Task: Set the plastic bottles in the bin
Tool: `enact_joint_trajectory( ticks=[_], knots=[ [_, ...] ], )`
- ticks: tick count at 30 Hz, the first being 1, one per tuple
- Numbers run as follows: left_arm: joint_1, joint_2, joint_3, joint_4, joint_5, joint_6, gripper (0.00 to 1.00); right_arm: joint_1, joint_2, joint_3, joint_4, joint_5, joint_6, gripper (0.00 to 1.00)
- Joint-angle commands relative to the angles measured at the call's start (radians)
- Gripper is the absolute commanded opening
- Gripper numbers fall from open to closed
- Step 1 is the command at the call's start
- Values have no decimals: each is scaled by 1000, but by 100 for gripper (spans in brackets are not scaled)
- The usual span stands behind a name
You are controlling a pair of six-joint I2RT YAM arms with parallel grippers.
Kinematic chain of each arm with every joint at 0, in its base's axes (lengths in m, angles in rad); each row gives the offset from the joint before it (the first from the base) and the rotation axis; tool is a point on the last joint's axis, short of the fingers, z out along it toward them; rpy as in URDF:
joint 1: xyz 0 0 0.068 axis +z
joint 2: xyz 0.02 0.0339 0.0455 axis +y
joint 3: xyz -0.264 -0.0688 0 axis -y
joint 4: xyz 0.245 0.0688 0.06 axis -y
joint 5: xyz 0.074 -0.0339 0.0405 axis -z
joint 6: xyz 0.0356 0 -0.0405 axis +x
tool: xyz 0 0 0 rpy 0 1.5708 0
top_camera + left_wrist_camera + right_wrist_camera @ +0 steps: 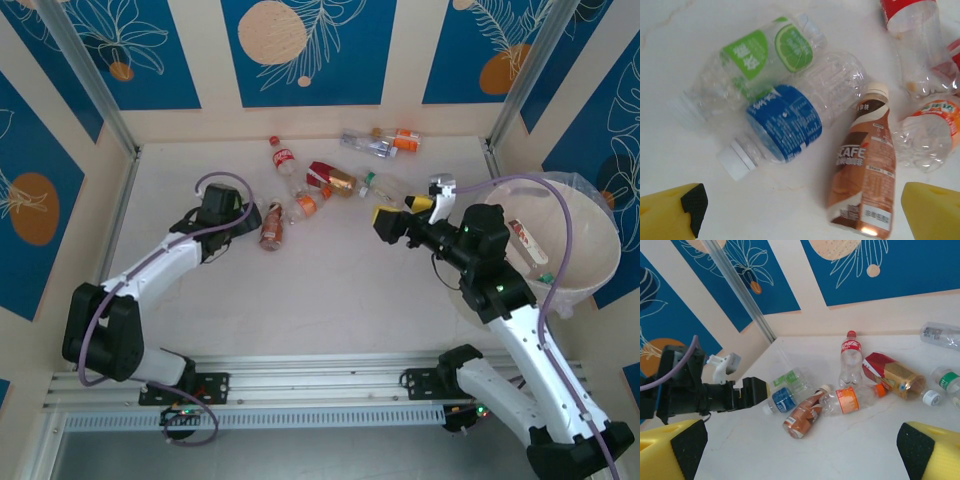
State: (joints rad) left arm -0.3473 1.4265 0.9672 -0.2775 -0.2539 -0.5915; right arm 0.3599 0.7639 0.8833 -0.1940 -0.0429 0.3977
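Bottles (283,160) scattered on far worktop (330,290), bin (600,250) at right edge. Both pairs of jaws are shown wide open, empty. Left jaws should be lowered astride the brown bottle (862,170), across its body, and closed gently so neighbours are not pinched

White marbled tabletop (330,290), evenly lit, enclosed by cream walls (300,122) bearing blue leaf-patterned panels (360,85); grey aluminium posts (85,75) at far corners.
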Motion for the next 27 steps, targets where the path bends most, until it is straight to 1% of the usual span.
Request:
enact_joint_trajectory(
  ticks=[1,2,4,6,8,9,11,13,16,20,25,27],
  knots=[
    [34,32,49,-6,-62,254,100,14,1,-6,87,100,-48,99],
    [51,43,60,-13,-65,274,100,13,3,-2,88,103,-53,99],
    [104,76,84,-18,-19,344,100,13,8,1,83,103,-59,99],
    [152,118,120,-44,-4,394,100,14,8,4,75,108,-64,99],
    [210,171,181,-119,4,391,98,14,6,8,59,116,-70,99],
    [238,198,212,-156,47,397,96,14,5,12,48,124,-73,99],
    [268,237,250,-175,128,429,93,15,5,17,28,138,-80,99],
    [277,279,278,-177,162,466,92,14,4,19,15,156,-83,99],
    [286,354,345,-206,166,483,87,15,3,22,6,165,-80,99],
    [288,434,426,-244,204,493,84,17,3,26,-7,168,-77,99],
    [289,491,446,-217,268,520,84,19,-3,26,-33,193,-78,100],
    [289,521,465,-231,313,537,83,18,-5,30,-39,199,-77,99]
  ],
)
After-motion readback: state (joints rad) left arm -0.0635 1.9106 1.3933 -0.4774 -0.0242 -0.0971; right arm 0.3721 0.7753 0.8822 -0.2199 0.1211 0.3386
